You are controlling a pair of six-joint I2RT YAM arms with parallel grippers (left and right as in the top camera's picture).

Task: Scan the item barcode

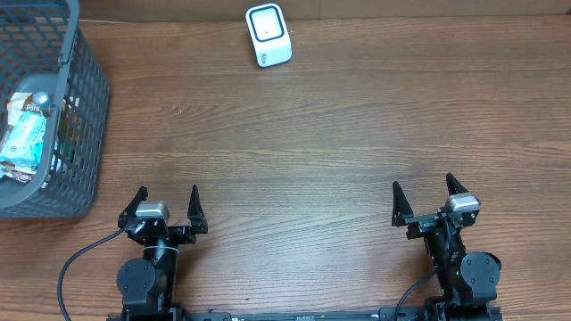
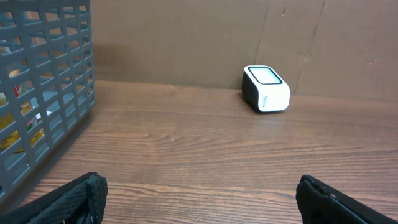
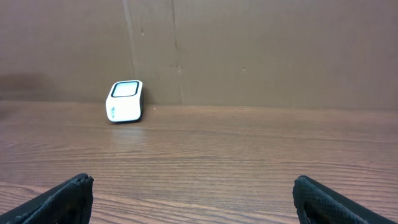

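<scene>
Both arms sit parked at the near edge of the worktop (image 1: 312, 134), the left pincer (image 1: 169, 190) and the right pincer (image 1: 423, 183) each spread wide apart and holding nothing.

Step in hand, as judged: the start, with no item picked up yet. The likely item, a pale packet (image 1: 25, 134), lies inside the grey basket (image 1: 89, 116) at far left, well apart from the white scanner (image 1: 268, 34) at the back edge.

Next move calls for the left pincer, the nearer one, to reach over the basket wall and lift the packet.

Obstructions: the tall mesh wall, and other contents beside the packet. Barcode position cannot be told.
</scene>
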